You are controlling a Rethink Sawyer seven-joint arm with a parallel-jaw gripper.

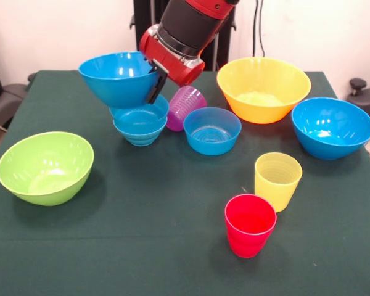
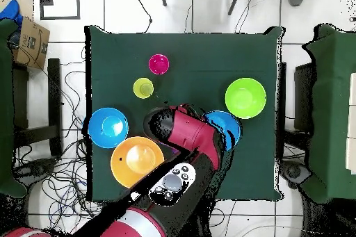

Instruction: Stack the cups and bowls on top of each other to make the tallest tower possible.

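My gripper (image 1: 155,83) is shut on the right rim of a large blue bowl (image 1: 119,77). The bowl is tilted, and its base is at the top of a pile of two small blue bowls (image 1: 140,125); I cannot tell whether it rests on them. A purple cup (image 1: 185,106) lies on its side just right of the pile. A third small blue bowl (image 1: 212,129) stands beside it. A yellow cup (image 1: 277,180) and a red cup (image 1: 250,224) stand upright near the front right. In the overhead view the held bowl (image 2: 226,128) shows partly under my arm (image 2: 188,135).
A very large yellow bowl (image 1: 263,88) stands at the back right, but at the lower left in the overhead view (image 2: 137,160). A second large blue bowl (image 1: 332,126) is at the right edge. A lime green bowl (image 1: 46,166) is at the left. Cables lie on the floor round the table.
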